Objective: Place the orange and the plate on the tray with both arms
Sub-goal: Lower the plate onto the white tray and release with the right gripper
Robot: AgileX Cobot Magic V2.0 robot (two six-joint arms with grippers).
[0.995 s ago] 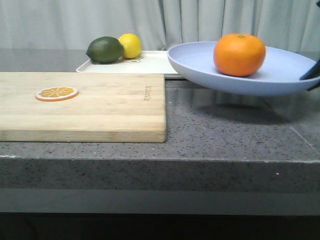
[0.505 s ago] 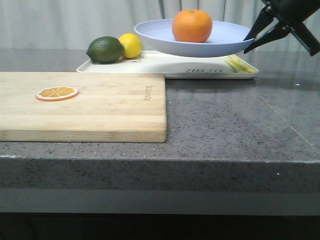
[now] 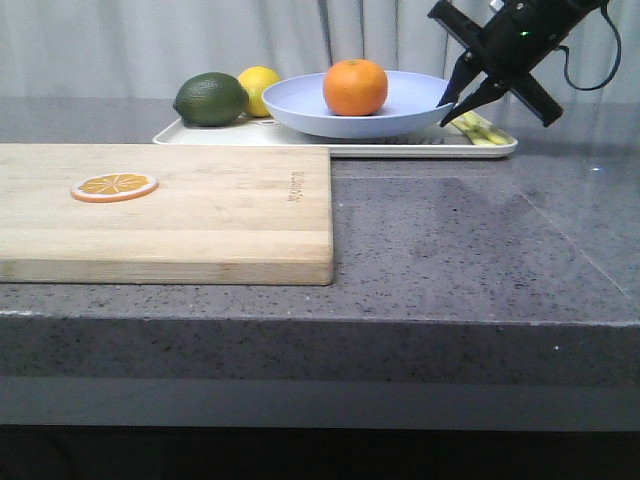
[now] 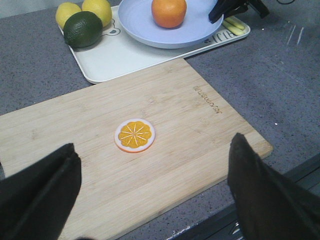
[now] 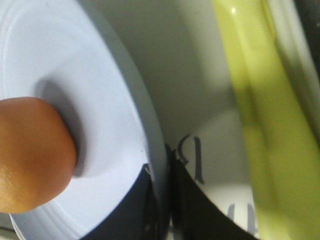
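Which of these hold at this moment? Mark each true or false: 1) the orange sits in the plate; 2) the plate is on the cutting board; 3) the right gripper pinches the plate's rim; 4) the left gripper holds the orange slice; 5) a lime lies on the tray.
1) The orange sits in the plate. True.
2) False: the plate is over the tray, not the cutting board.
3) The right gripper pinches the plate's rim. True.
4) False: the left gripper is open above the orange slice.
5) The lime lies on the tray. True.

Orange slice [image 3: 113, 186] on cutting board [image 3: 220, 215]; lime [image 3: 211, 99], lemon [image 3: 259, 88] behind.
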